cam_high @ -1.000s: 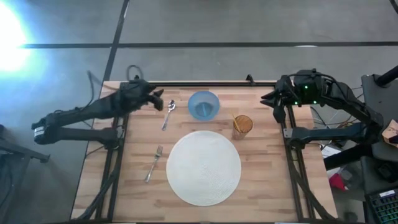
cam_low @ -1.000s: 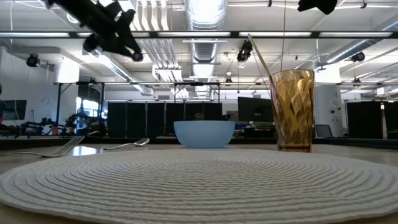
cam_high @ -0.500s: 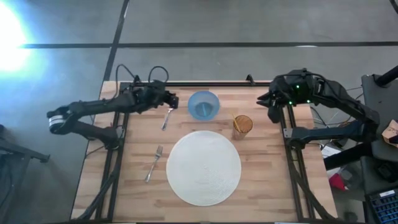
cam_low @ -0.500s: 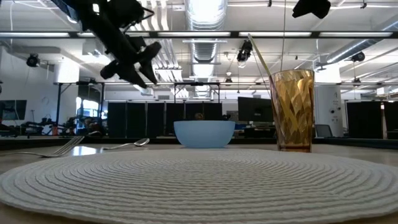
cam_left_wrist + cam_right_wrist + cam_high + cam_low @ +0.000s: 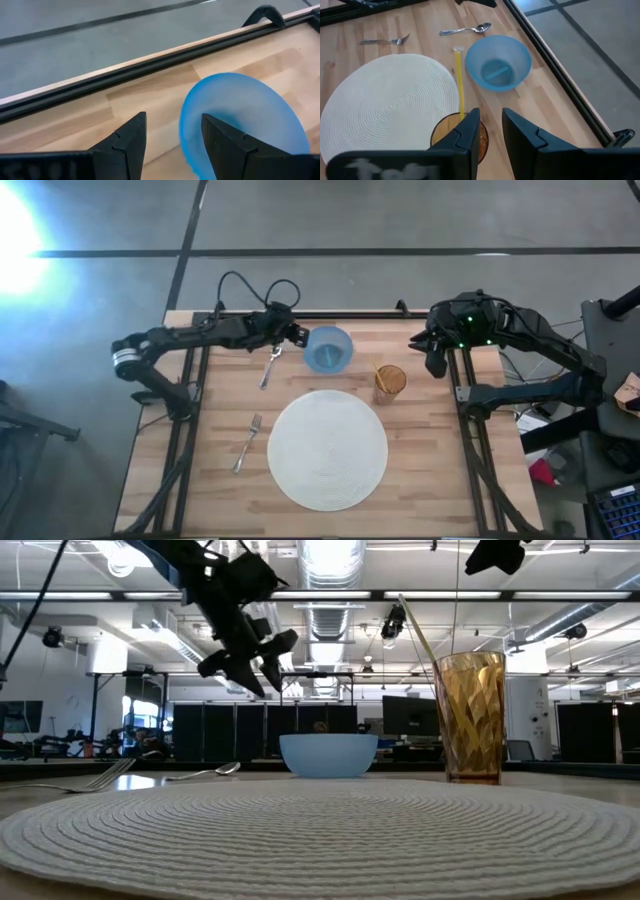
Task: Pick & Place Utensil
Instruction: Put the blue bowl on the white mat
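A silver spoon point(image 5: 270, 366) lies flat on the wooden table, left of a blue bowl point(image 5: 328, 348). A silver fork point(image 5: 247, 443) lies nearer, left of a round white placemat point(image 5: 327, 448). My left gripper point(image 5: 296, 333) hangs open and empty above the table near its far edge, beside the bowl's left rim point(image 5: 187, 120) and past the spoon's bowl end. It also shows in the low view point(image 5: 250, 652) and in its wrist view point(image 5: 172, 145). My right gripper point(image 5: 430, 348) is mostly closed and empty, in the air right of an amber glass point(image 5: 390, 381).
The amber glass point(image 5: 438, 134) holds a yellow straw point(image 5: 458, 80) and stands right of the bowl point(image 5: 497, 62), at the placemat's far right. A black rail point(image 5: 150, 65) runs along the table's far edge. Bare wood lies left of the fork point(image 5: 385, 41) and right of the glass.
My left gripper has gone toward the table's right edge along the far side, coming lower, from near the spoon's bowl end to the blue bowl's left rim. My right gripper has shifted a little toward the glass. Spoon and fork have stayed where they were.
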Robot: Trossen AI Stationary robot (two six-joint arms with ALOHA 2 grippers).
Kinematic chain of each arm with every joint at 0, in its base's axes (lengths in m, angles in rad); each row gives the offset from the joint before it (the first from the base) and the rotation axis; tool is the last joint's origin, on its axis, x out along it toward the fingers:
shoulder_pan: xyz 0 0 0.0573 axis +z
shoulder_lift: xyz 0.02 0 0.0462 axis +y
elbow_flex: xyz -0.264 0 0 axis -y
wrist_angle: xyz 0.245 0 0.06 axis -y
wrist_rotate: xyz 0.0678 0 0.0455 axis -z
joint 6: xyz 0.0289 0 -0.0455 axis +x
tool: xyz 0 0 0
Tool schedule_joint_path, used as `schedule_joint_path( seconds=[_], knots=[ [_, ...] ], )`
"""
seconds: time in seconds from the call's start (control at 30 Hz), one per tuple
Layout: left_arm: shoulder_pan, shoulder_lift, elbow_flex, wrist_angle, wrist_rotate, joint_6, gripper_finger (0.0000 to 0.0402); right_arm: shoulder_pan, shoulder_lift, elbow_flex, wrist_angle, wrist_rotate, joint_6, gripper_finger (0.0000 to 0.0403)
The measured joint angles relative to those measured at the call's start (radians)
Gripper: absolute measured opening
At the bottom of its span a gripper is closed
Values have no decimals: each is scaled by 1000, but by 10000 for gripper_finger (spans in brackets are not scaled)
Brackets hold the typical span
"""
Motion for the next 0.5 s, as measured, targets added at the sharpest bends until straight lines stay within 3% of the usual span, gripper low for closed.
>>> schedule_joint_path(
  seconds=[0.23,0.5],
  knots=[
    [3,122,95,-31,42,-23,181,0,-2,0,0,0,-15,78],
    [6,223,118,-38,68,-32,182,0,-1,0,0,-1,-16,78]
  ],
)
